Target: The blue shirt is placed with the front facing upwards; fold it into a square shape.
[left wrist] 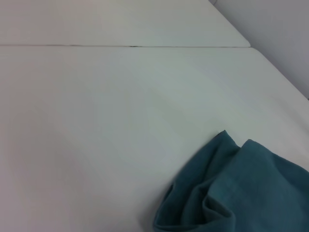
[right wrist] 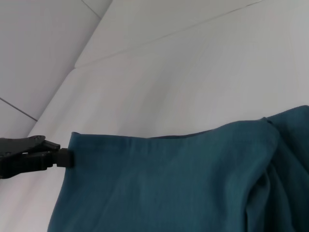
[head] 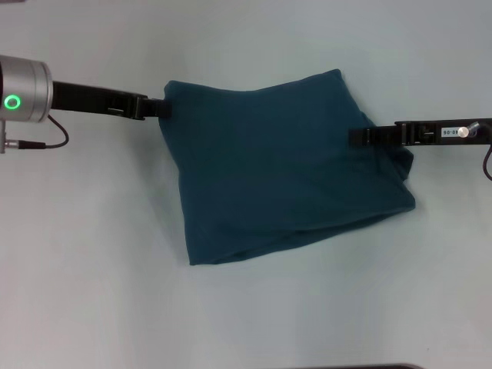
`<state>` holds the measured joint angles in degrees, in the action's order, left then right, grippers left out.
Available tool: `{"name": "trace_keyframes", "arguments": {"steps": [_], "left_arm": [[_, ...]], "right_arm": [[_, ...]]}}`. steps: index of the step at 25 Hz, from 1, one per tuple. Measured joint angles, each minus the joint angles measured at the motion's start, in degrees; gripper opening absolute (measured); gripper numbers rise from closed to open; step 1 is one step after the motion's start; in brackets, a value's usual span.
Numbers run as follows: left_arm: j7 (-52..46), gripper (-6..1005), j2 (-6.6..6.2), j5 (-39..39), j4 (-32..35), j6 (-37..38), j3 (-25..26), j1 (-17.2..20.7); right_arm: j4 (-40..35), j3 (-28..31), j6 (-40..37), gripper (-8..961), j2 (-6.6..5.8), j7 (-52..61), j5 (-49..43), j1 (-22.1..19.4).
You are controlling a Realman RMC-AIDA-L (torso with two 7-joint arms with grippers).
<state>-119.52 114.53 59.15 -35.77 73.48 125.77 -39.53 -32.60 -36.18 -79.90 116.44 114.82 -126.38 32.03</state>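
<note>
Head view: blue shirt (head: pixel 288 165) lies mid-counter (head: pixel 92 292), already folded to a rough, skewed four-sided block; no lettering shows. Left claw (head: pixel 157 108) is at the shirt's far-left corner and looks pinched on the cloth edge. Right claw (head: pixel 360 137) sits on the right edge, tips over the fabric, but can't tell for sure whether it is clamped. Shirt spans between both claws, long axis roughly left to right, so each arm is nearest its own side.

Left wrist view: only a bunched shirt corner (left wrist: pixel 231 193) on bare counter; own fingers not shown.

Right wrist view: the fold edge runs across to the left claw (right wrist: pixel 60 157), closed on the corner. Cloth near the right side is rumpled. Judgement: nearly square, the last fold needs straightening.
</note>
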Motion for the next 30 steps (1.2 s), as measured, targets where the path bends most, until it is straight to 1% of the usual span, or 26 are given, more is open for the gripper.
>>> {"name": "trace_keyframes", "arguments": {"steps": [4,9,13,18,25,30], "left_arm": [[0.1,-1,0.09,0.0,0.0,0.1,0.0,0.1],[0.1,-1,0.09,0.0,0.0,0.1,0.0,0.1],[0.2,0,0.06,0.0,0.0,0.1,0.2,0.2],[0.3,0,0.03,0.0,0.0,-0.2,0.2,0.3],[0.2,-1,0.14,0.0,0.0,-0.3,0.0,0.4],[-0.2,-1,0.17,0.0,0.0,0.0,0.4,0.3]], "right_arm": [[0.0,0.1,0.0,460,-0.03,0.0,0.1,-0.4],[0.0,0.3,0.2,250,-0.34,0.0,0.0,-0.9],[-0.1,0.5,0.5,61,-0.9,0.0,0.0,-1.8],[0.0,0.5,0.7,31,-1.12,0.0,0.0,-2.1],[0.0,0.1,0.8,94,-0.99,0.0,0.0,-2.0],[-0.4,0.5,-0.4,139,-1.53,0.0,0.1,-2.6]]}}
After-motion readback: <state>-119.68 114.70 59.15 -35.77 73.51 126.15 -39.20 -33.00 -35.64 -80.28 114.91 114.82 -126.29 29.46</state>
